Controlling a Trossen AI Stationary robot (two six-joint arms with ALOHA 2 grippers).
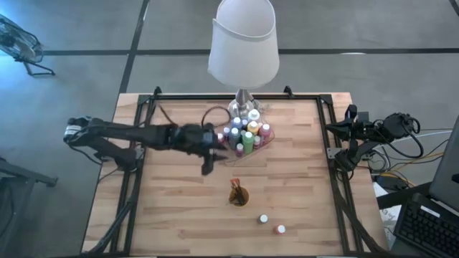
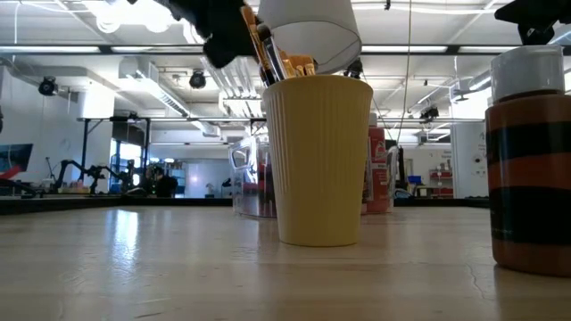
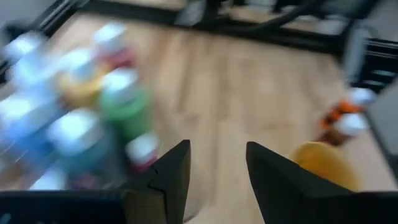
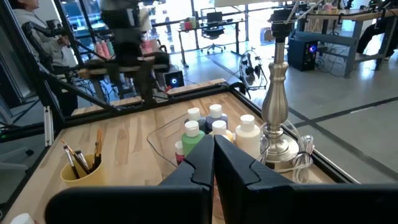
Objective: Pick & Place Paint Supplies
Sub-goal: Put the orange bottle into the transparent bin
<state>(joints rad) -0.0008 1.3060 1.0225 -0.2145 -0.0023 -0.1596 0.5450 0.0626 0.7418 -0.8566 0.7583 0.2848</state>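
Note:
Several white-capped paint bottles point(image 1: 244, 132) stand bunched in a clear tray point(image 4: 160, 134) beside the lamp base. Two more bottles point(image 1: 264, 218) point(image 1: 280, 229) stand on the table near its near edge; one of them looms at the right of the low view point(image 2: 531, 160). Thin brushes point(image 1: 235, 188) stick up out of the small yellow cup point(image 2: 321, 160). My left gripper point(image 1: 208, 161) hovers open just left of the bottle cluster, with nothing between its fingers point(image 3: 217, 155). My right gripper point(image 4: 214, 146) is shut, parked at the table's right edge point(image 1: 336, 130).
A table lamp point(image 1: 244, 43) with a white shade stands at the far middle of the table, its metal base point(image 4: 277, 93) against the tray. A black frame point(image 1: 215, 97) rims the tabletop. Bare wood lies left and near of the cup.

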